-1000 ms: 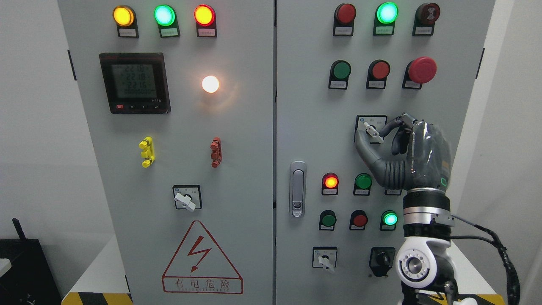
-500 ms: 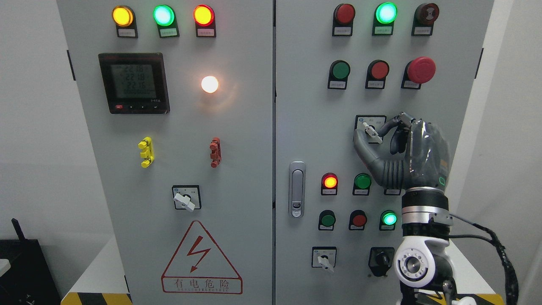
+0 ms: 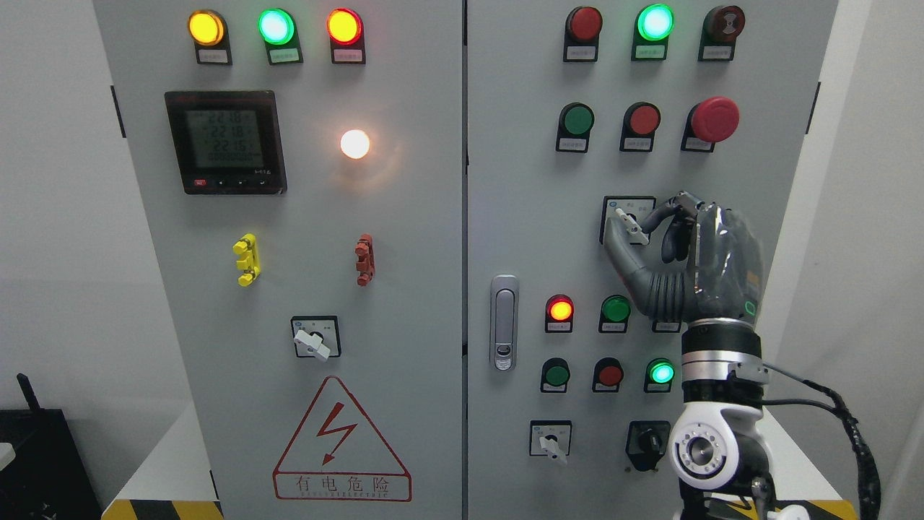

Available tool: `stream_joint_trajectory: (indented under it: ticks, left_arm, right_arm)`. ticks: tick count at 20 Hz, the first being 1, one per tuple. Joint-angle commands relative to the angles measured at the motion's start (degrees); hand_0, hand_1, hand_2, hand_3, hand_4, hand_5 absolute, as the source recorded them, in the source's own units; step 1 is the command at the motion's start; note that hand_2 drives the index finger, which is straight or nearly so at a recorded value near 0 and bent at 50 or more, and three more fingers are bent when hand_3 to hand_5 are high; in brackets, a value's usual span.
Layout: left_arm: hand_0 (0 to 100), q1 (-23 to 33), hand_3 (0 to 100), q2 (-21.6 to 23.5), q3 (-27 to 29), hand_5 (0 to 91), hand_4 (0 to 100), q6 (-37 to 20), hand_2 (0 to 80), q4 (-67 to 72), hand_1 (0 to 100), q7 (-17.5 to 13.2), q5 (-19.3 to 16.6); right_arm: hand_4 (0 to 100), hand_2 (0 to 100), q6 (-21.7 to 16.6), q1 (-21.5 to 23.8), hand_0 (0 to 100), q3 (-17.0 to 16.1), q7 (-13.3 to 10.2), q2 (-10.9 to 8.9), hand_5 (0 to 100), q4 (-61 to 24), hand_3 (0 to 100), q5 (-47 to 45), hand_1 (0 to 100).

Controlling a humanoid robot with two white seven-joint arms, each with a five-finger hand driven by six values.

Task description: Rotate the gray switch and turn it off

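Note:
The gray rotary switch sits on a small plate on the right door of the control cabinet, above the middle. Its white-gray lever points up-left to down-right. My right hand reaches up from the lower right and pinches the lever between thumb and forefinger. The other fingers are curled behind. The hand hides the right part of the switch plate. My left arm is out of view.
Lit and unlit round buttons surround the switch; a red mushroom button is above right. Below are a small rotary switch and a black key switch. A door handle is left. Another gray switch is on the left door.
The whole view has drifted slightly left. My right hand stays pinched on the switch lever, which looks a little more turned; the change is small.

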Motion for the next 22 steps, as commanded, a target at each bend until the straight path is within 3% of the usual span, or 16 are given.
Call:
stream_joint_trajectory:
  ticks: [1,11,22]
  left_arm:
    - [12,-0.53,0,0.01,0.44,0.0,0,-0.02,0.0,-1.49,39,-0.03,1.06]
    - [12,-0.53,0,0.01,0.44,0.0,0,-0.02,0.0,-1.49,39,-0.03,1.05]
    - [12,-0.53,0,0.01,0.44,0.0,0,-0.02,0.0,-1.49,39,-0.03,1.14]
  right_arm:
    - [100,66,0.05,-0.01,26,-1.48,0.15,-0.01,100,0.38,100,0.02,49]
    - [100,66,0.05,-0.36,24,-1.48,0.24,-0.01,100,0.65,100,0.02,50]
    - [100,68,0.05,-0.62,30,-1.39,0.24,-0.01,100,1.00,100,0.02,50]
